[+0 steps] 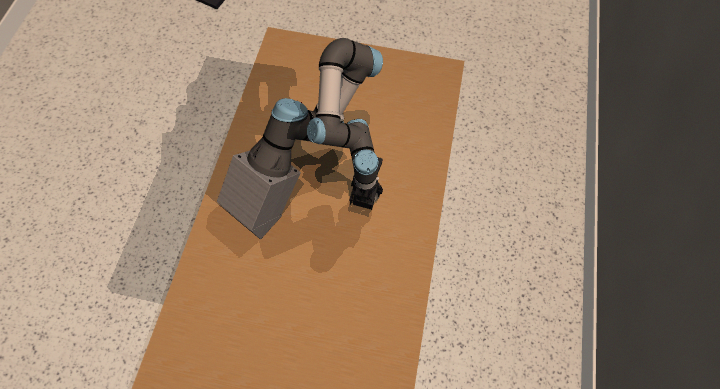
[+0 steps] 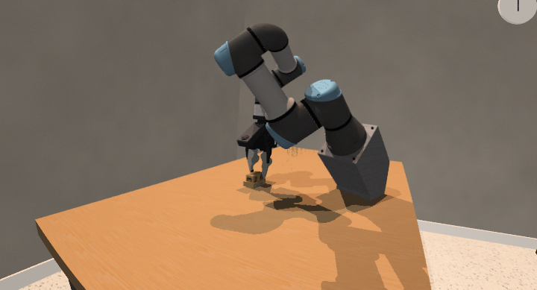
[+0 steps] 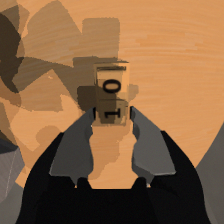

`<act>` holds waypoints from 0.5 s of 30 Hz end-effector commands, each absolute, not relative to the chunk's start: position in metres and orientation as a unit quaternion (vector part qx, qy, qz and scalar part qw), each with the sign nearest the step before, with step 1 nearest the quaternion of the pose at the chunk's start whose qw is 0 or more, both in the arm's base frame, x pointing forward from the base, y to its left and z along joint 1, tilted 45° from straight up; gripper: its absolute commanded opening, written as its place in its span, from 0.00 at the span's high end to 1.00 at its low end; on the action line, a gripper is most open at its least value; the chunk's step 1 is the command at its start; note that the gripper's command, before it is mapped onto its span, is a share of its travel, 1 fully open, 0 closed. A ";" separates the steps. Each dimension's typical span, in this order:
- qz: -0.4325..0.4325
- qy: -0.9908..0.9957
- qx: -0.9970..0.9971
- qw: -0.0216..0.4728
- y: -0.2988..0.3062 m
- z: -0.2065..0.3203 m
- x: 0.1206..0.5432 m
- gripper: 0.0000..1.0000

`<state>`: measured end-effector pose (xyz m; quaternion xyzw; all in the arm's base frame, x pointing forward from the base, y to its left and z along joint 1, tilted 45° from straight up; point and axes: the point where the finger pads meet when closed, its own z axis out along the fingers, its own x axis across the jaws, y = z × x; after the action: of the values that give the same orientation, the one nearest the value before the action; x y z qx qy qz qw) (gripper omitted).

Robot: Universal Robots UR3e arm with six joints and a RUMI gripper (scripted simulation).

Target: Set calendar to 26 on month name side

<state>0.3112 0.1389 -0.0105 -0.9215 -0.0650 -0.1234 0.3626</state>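
Observation:
The small wooden tray (image 2: pixel 248 184) (image 3: pixel 112 63) stands on the table and holds two wooden cubes side by side. In the wrist view, the far cube (image 3: pixel 111 86) shows a 0 on top and the near cube (image 3: pixel 112 113) a 1, both turned sideways. In the exterior view, a dark mark shows on the side of one cube (image 2: pixel 249 178), too small to read surely. My gripper (image 3: pixel 112 107) (image 2: pixel 258 174) points down with its fingertips on either side of the near cube. It is open, with narrow gaps beside the cube. The front digits are hidden in the wrist view.
The arm's grey base block (image 1: pixel 252 199) (image 2: pixel 361 171) stands on the wooden table (image 1: pixel 302 336) (image 2: pixel 131 231), to the left of the gripper in the top view. The arm's shadows fall across the table around the tray.

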 end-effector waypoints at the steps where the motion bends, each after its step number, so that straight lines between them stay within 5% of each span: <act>1: -0.124 -0.065 -0.922 0.362 0.138 -0.010 0.312 0.71; 15: -0.124 -0.065 -0.922 0.362 0.123 0.006 0.308 0.71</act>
<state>0.3093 0.1302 -0.0019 -0.9215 -0.0649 -0.1235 0.3624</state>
